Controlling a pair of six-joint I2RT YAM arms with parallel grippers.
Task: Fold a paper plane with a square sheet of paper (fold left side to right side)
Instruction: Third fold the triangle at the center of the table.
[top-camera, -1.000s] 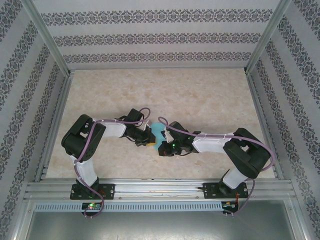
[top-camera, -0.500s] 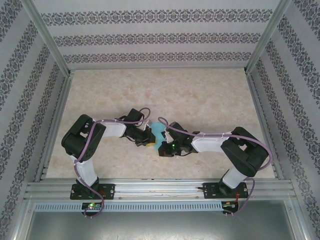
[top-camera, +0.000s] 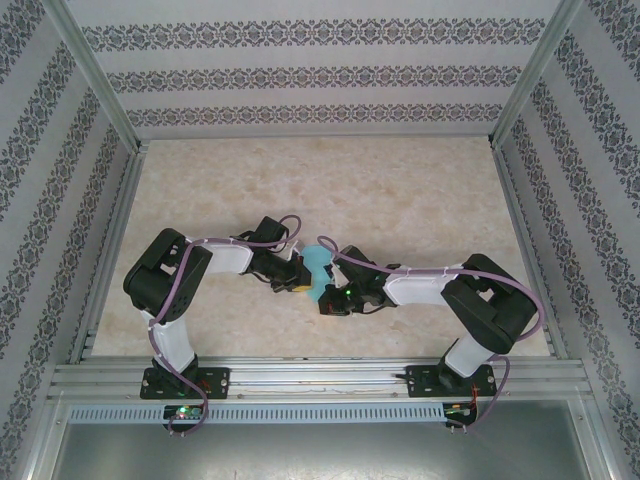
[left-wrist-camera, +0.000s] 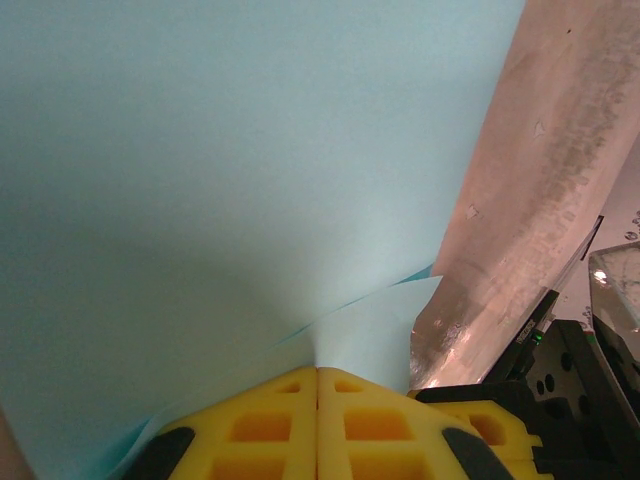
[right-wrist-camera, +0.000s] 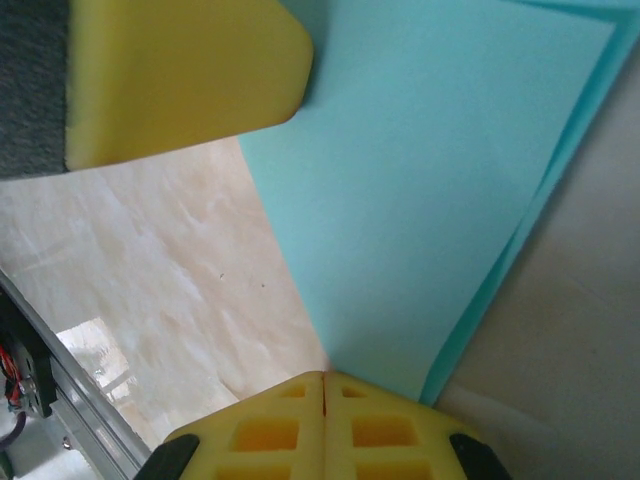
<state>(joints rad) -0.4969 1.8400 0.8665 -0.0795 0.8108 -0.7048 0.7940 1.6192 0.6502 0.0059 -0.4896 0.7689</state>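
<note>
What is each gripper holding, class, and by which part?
Both hold the folded turquoise paper: the left gripper pinches an edge, the right gripper pinches a tapering corner.

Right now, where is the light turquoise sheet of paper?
In the top view, the light turquoise sheet of paper is near the middle of the beige table, gripped by the left gripper and the right gripper.

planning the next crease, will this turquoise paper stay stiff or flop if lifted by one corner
Probably floppy: the paper curves and puckers where the left gripper pinches it. Likely very light, as thin layered edges show by the right gripper. It may slide easily on the smooth table.
</note>
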